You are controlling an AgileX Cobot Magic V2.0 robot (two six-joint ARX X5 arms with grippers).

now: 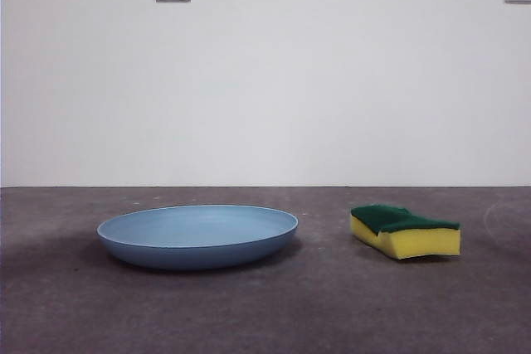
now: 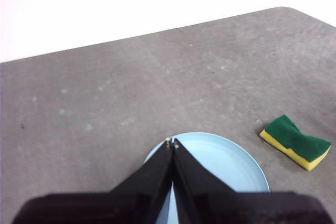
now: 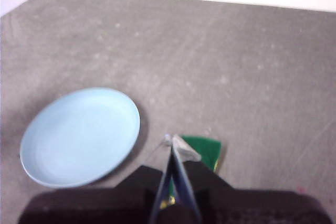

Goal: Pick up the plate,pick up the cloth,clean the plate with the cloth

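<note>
even, bright light; soft shadow under the plate (image 1: 197,236); right wrist view slightly blurred.

Obstacles: plate (image 1: 197,235) at 9 o'clock, sponge (image 1: 405,231) at 3 o'clock, apart on the bench (image 1: 265,312).
Gap between them: open bench.
Above both: unobstructed.

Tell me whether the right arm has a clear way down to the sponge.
Probably yes. The right gripper, jaws shut, hangs above the sponge, which lies alone, apart from the plate; it must open first.
</note>
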